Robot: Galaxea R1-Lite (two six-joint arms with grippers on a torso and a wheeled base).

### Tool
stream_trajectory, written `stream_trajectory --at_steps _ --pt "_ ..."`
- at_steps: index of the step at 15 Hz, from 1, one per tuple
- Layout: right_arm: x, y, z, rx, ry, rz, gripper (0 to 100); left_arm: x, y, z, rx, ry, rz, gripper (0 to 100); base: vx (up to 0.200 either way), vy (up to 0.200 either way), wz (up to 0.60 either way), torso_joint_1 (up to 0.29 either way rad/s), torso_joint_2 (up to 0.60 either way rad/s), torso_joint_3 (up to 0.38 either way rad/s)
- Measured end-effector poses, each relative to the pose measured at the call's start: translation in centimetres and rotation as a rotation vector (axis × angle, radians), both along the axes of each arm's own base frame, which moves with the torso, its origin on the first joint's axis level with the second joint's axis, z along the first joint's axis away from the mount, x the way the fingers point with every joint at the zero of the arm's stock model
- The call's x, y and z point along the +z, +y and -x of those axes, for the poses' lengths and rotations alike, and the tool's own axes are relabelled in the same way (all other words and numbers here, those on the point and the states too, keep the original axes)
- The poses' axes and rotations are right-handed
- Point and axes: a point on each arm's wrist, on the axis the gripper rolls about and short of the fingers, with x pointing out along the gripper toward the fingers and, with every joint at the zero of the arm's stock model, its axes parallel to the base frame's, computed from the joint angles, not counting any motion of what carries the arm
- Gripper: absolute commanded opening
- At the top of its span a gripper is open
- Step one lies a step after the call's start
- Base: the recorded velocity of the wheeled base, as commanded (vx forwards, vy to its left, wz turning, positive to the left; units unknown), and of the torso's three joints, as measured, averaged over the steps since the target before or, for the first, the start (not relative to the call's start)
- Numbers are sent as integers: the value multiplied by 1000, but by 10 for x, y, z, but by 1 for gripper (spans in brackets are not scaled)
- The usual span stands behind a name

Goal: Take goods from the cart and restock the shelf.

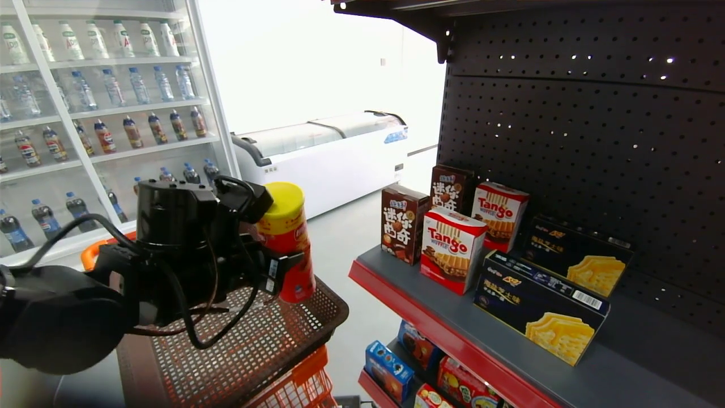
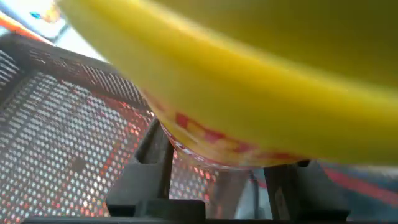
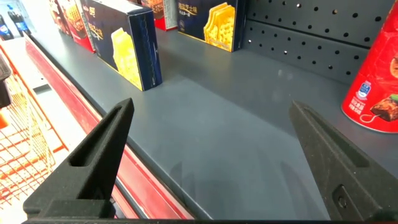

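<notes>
A red can with a yellow lid [image 1: 286,241] hangs upright over the dark mesh cart basket [image 1: 255,345], with my left gripper [image 1: 272,235] shut on its side. In the left wrist view the yellow lid [image 2: 249,62] looms close, the gripper [image 2: 217,177] clamps the red body below it, and the cart mesh [image 2: 62,143] lies underneath. The grey shelf board with a red front edge [image 1: 430,317] is to the right of the cart. My right gripper [image 3: 211,168] hovers open over a bare stretch of that shelf board [image 3: 217,118], holding nothing.
The shelf carries brown snack boxes [image 1: 403,222], red-and-white wafer boxes [image 1: 453,249] and dark blue cracker boxes [image 1: 538,306]. Another red container [image 3: 379,81] stands on the shelf near my right gripper, and a dark blue box [image 3: 127,43] beyond it. A drinks cooler [image 1: 102,113] and a chest freezer [image 1: 328,153] stand behind.
</notes>
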Motion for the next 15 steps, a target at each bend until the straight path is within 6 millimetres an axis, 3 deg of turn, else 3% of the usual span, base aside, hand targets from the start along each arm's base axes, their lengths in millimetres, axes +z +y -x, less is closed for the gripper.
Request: stream_trajectory --at_steps 2,4,6,8,12,15 --pt "0 0 0 0 0 0 100 25 0 16 -69 59 5 0 0 0 0 0 0 0" --pt "0 0 0 0 0 0 100 54 -1 27 -108 -9 39 0 0 0 0 0 0 0" --pt "0 0 0 0 1 0 100 69 -5 38 -139 -51 57 0 0 0 0 0 0 0" --pt "0 0 0 0 0 0 100 75 -9 51 -165 -57 58 0 0 0 0 0 0 0" --pt "0 0 0 0 0 0 100 74 -13 97 -206 37 -19 0 0 0 0 0 0 0" --pt "0 0 0 0 1 0 100 72 -11 114 -227 31 -4 0 0 0 0 0 0 0"
